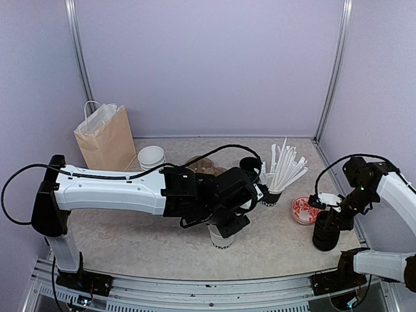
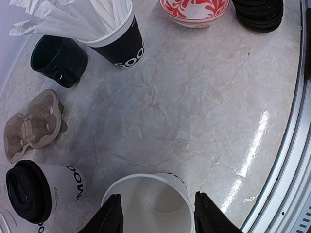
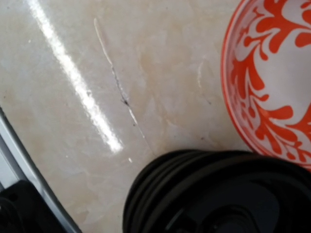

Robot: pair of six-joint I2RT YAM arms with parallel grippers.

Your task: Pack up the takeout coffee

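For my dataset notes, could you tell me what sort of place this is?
Probably a lab robot cell staged for coffee packing: plain lilac enclosure walls, a brown paper bag, an open white paper cup.

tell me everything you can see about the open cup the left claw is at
The lidless cup is white tapered paper with black lettering on its side. It is empty, and its bottom shows through the open mouth. It stands upright on the marbled table, near the front edge. The left claw straddles it, part open at both sides of the rim.
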